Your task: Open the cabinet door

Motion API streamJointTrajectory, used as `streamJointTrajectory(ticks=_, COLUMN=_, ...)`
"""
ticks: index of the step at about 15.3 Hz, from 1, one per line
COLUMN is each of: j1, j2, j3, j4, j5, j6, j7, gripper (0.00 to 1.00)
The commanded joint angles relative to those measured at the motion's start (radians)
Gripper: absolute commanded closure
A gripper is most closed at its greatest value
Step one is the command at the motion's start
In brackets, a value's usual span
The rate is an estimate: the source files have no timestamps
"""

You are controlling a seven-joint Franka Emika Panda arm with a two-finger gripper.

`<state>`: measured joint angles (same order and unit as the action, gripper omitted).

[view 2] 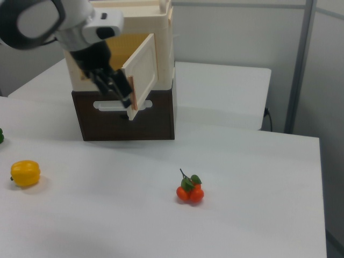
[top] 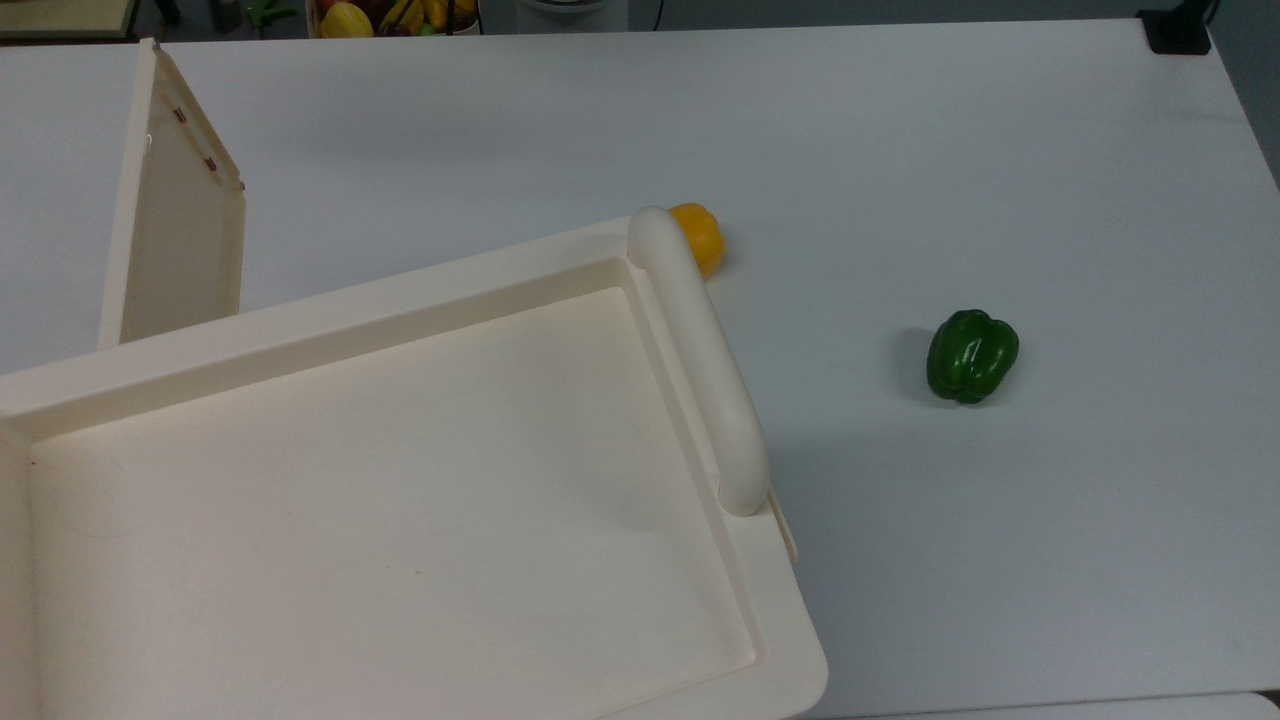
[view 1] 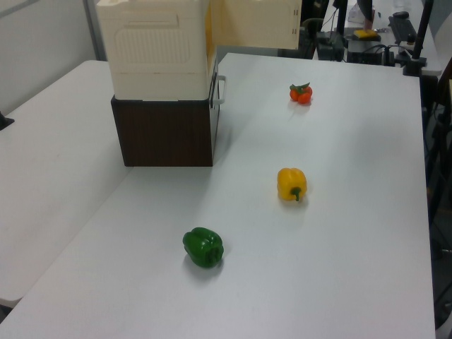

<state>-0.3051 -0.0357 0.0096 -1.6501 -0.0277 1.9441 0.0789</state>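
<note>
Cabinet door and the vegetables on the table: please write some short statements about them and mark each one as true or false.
1. The cabinet door is swung open. True.
2. The gripper is beside the door's free edge in the right view. True.
3. The green pepper lies inside the cabinet. False: it lies on the white table, away from the cabinet.
4. The yellow pepper lies between the green pepper and the small tomatoes in the left view. True.
5. The tomatoes rest on top of the cabinet. False: they are on the table.
</note>
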Motion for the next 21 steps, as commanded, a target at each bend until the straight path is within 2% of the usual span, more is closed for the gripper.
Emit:
streamJointTrajectory(ticks=1, j1=0.087, j2=-0.094, j3=0.001, j4=-0.014, j5=-0.005, j6=-0.201, j7=-0.021, gripper=0.00)
streamJointTrajectory(ticks=3, j1=0.126, j2=-0.105, j3=0.013, j4=-0.005, j5=0.012, j6=-0.287, j7=-0.018, gripper=0.00)
streamJointTrajectory(ticks=5, j1=0.152, j2=-0.102, j3=0.044, j4=0.013, j5=0.081, j6=-0.349, j7=0.016, gripper=0.00)
streamJointTrajectory(ticks=7, j1=0.155, j2=-0.095, j3=0.091, j4=0.009, j5=0.124, j6=-0.347, j7=0.025, gripper=0.00)
streamJointTrajectory(ticks=10, j1=0.162, j2=-0.064, j3=0.138, j4=0.004, j5=0.130, j6=-0.337, j7=0.010, gripper=0.00)
streamJointTrajectory(ticks=14, j1=0.211, j2=-0.039, j3=0.124, j4=-0.014, j5=0.124, j6=-0.248, j7=-0.077, gripper=0.00)
streamJointTrajectory(ticks=16, j1=0.227, j2=-0.041, j3=0.090, j4=-0.014, j5=0.124, j6=-0.252, j7=-0.117, gripper=0.00)
streamJointTrajectory(ticks=21, j1=0.228, j2=-0.041, j3=0.089, j4=-0.016, j5=0.120, j6=-0.252, j7=-0.111, gripper=0.00)
